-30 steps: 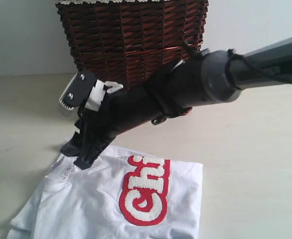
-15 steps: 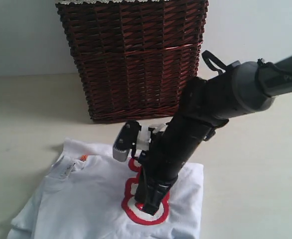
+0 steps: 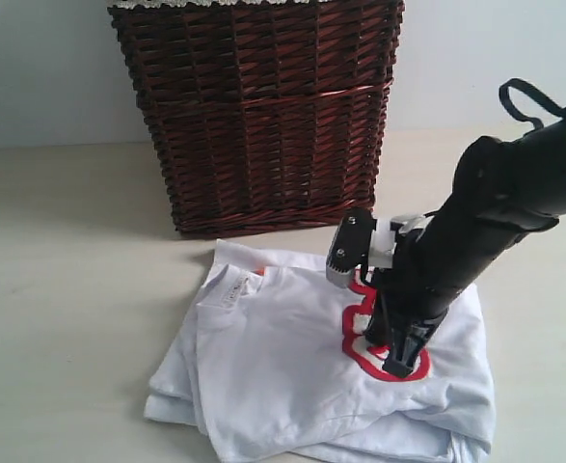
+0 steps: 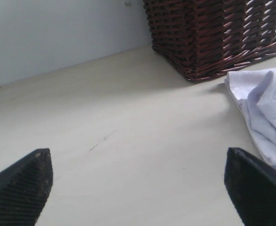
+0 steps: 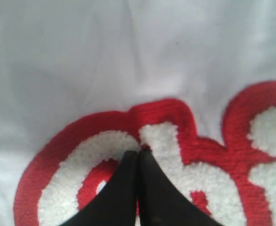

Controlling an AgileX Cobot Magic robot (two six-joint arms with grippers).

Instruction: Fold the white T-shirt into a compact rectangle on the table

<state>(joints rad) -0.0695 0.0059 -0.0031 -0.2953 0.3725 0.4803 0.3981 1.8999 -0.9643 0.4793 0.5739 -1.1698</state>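
- The white T-shirt [image 3: 283, 376] is found rumpled and part-folded on the table [image 3: 61, 289], just in front of the wicker basket [image 3: 258, 116].
- The right gripper [image 3: 401, 365] is closed, its tips set on the red lettering; no cloth is seen pinched (a press, probably, not a grip).
- The left gripper [image 4: 137, 155] is held wide and empty over bare table.
- Judgement: light, even pressure is advised; layers are otherwise bunched.

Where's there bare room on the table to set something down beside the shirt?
Widest bare patch: the table left of the white T-shirt and wicker basket. Crowded: the narrow strip between basket and shirt, and the shirt's right side, where the right tool presses on the lettering.
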